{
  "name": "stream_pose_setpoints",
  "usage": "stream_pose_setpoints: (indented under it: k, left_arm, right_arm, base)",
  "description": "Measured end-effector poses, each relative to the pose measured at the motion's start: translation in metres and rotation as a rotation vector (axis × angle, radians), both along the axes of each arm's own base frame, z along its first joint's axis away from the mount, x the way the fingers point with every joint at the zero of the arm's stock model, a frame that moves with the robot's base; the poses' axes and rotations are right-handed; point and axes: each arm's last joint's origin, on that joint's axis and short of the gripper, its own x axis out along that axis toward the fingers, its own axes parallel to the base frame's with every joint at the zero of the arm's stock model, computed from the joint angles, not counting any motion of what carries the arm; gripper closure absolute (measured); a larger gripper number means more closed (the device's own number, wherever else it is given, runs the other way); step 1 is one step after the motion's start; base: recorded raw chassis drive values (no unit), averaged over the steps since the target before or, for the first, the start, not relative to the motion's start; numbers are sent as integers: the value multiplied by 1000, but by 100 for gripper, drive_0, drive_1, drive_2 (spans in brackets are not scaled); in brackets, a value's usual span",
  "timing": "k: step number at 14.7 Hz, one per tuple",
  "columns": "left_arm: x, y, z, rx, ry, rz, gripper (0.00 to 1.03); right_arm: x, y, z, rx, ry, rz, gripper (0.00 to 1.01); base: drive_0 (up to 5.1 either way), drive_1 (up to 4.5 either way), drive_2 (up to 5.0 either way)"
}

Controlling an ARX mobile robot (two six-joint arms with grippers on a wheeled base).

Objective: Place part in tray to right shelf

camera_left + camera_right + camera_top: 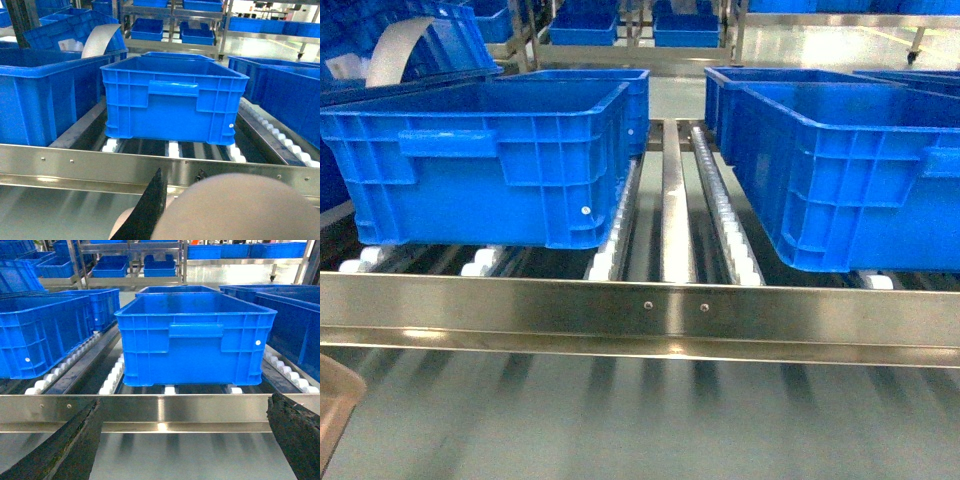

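The steel shelf [640, 310] has a shiny front rail and rows of white rollers [720, 205]; two blue crates [485, 160] [845, 170] sit on the rollers, well apart

The crates [490, 160] are all bright blue plastic with mostly smooth, plain sides. The shelf's front rail [640, 305] is shiny silver steel, and the rollers [610, 255] behind it are white. The tray [235, 207] is cream-beige, and the right tool's fingers [295, 432] are rough black.
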Motion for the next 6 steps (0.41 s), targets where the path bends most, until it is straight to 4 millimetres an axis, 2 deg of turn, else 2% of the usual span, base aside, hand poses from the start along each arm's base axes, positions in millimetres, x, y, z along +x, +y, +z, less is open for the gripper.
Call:
stream_pose_setpoints:
  k: [6]
  left_arm:
    - [0,0,0,0,0,0,90]
  right_arm:
    - [0,0,0,0,0,0,3]
  base:
    - [0,0,0]
